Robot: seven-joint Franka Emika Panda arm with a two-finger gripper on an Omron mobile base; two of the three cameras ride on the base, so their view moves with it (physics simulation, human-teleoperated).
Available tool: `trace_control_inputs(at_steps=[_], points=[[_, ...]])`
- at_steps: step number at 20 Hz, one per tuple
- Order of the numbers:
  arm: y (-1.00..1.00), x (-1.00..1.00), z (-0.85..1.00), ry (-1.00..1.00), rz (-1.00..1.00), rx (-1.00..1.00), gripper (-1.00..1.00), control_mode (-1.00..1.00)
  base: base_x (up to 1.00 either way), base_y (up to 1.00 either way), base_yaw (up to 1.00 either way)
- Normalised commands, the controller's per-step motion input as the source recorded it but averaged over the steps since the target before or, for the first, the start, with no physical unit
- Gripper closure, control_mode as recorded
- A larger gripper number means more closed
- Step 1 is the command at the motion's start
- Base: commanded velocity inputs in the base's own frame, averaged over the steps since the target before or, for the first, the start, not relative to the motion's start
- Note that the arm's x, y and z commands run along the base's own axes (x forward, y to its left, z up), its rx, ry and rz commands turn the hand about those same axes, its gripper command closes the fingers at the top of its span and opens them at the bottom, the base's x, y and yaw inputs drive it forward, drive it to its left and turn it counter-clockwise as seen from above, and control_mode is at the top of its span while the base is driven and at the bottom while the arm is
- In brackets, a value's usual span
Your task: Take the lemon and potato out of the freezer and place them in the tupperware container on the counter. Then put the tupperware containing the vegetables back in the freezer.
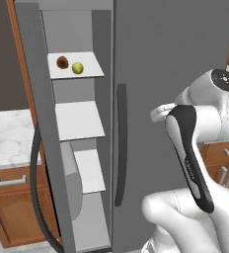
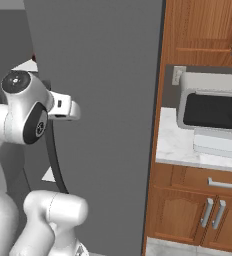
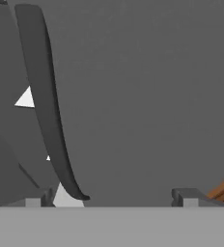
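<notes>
The freezer (image 1: 77,148) is seen open in the left base view, with the potato (image 1: 62,62) and lemon (image 1: 77,67) side by side on its top shelf (image 1: 89,64). In the right base view the container (image 2: 218,143) is seen on the surface (image 2: 175,145) below the microwave (image 2: 213,107). In the hand view the pincer (image 3: 113,198) is spread apart, empty, with a dark curved handle (image 3: 46,96) at its 11 o'clock.

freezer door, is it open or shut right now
Open. In the left base view the freezer interior is exposed, its white shelves showing, with the potato and lemon on the top one.
</notes>
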Motion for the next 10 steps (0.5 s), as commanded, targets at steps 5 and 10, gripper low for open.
trace_control_inputs(at_steps=[5,10], points=[[0.0,-0.5,0.01,0.0,0.0,-0.01,-1.0,-1.0,0.0,0.0,0.0],[0.0,-0.32,0.0,0.01,0.0,-0.01,-1.0,-1.0,0.0,0.0,0.0]])
